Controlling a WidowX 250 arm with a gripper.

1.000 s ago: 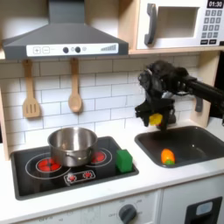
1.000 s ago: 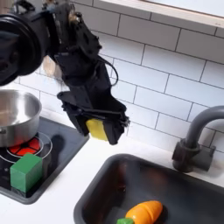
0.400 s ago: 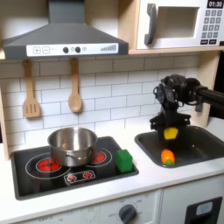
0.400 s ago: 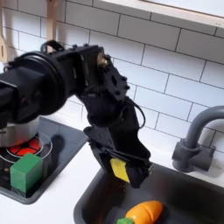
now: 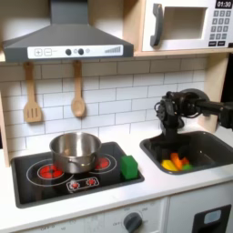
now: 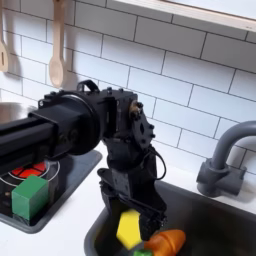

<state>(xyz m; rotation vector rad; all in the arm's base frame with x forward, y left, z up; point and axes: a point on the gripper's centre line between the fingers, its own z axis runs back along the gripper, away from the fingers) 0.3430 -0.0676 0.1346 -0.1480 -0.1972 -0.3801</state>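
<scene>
Yellow block point(image 6: 128, 228) sits low in the middle of the second exterior view, just under my gripper point(image 6: 131, 203), right over the dark sink point(image 6: 205, 222). My fingers look spread a bit with the block below them, but honestly I can't tell if I'm gripping it or not. An orange carrot point(image 6: 165, 241) lies in the sink, touching the block's lower right side. In the first exterior view my gripper point(image 5: 172, 138) is at the right of the frame, above the sink point(image 5: 205, 146), where the yellow and orange bits point(image 5: 174, 164) sit together. Left of centre there's a steel pot point(image 5: 75, 150) on the stove point(image 5: 55, 183), with a green block point(image 5: 129, 167) beside it. The microwave point(image 5: 189, 25) at the upper right reads 01:30.
</scene>
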